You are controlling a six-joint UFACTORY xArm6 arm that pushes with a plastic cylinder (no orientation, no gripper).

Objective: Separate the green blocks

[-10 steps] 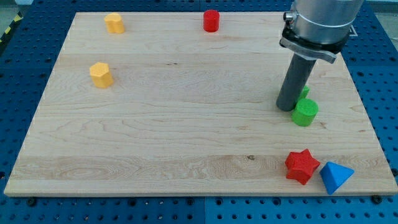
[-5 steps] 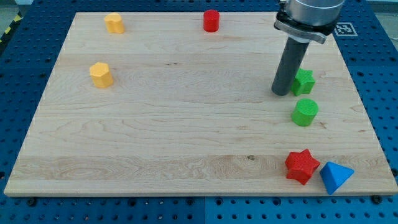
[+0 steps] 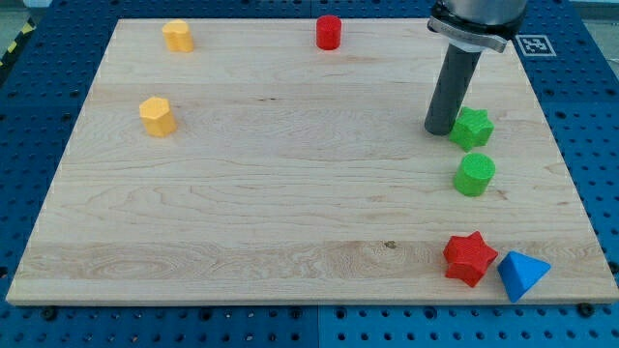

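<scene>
A green star block lies at the view's right on the wooden board. A green cylinder block sits just below it, a small gap between them. My tip rests on the board right at the star's left side, touching or nearly touching it, and up and left of the cylinder.
A red star block and a blue triangular block sit at the bottom right corner. A red cylinder and a yellow block stand near the top edge. Another yellow block lies at the left.
My tip has moved toward the view's top, from beside the green cylinder to the left side of the green star, which it uncovered. The blocks have barely shifted.
</scene>
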